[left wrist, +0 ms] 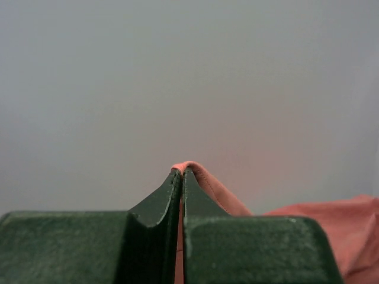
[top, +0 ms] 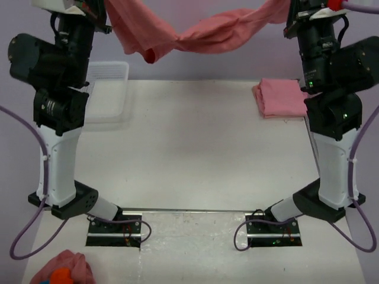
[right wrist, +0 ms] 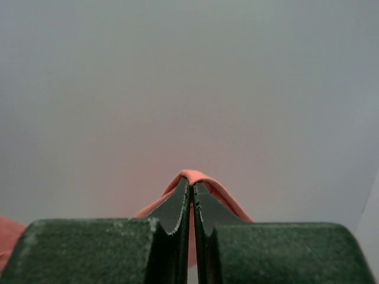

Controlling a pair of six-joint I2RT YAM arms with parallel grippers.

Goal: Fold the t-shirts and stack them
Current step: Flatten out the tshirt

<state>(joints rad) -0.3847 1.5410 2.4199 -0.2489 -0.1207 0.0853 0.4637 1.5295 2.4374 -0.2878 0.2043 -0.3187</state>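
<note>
Salmon-pink cotton, the held t-shirt (top: pixel 201 32) hangs in the air, strung between the two raised arms like a slack hammock. In the top view it crosses the picture beyond the far edge of the table (top: pixel 189 160). It sags in the middle, and a bunched part with a darker red opening droops lowest toward the left.

Its left end runs up to the left gripper (left wrist: pixel 182 173). The wrist view shows those fingers pressed almost together, with a thin fold of pink cloth pinched between the tips. The fabric peeks over them and falls away to the right.

Its right end goes to the right gripper (right wrist: pixel 190 184), which is likewise closed to a sliver on a small ridge of cloth that loops over the fingertips. Behind both there is only a plain grey background.

A folded t-shirt (top: pixel 279 97) lies flat at the table's far right, well below the hanging one and apart from it. Its right edge is hidden by the right arm (top: pixel 331 112).

At the far left sits a clear plastic tray (top: pixel 112 89), partly covered by the left arm (top: pixel 56 100). A small pink cloth lump with an orange patch (top: pixel 62 273) lies at the near left corner.
</note>
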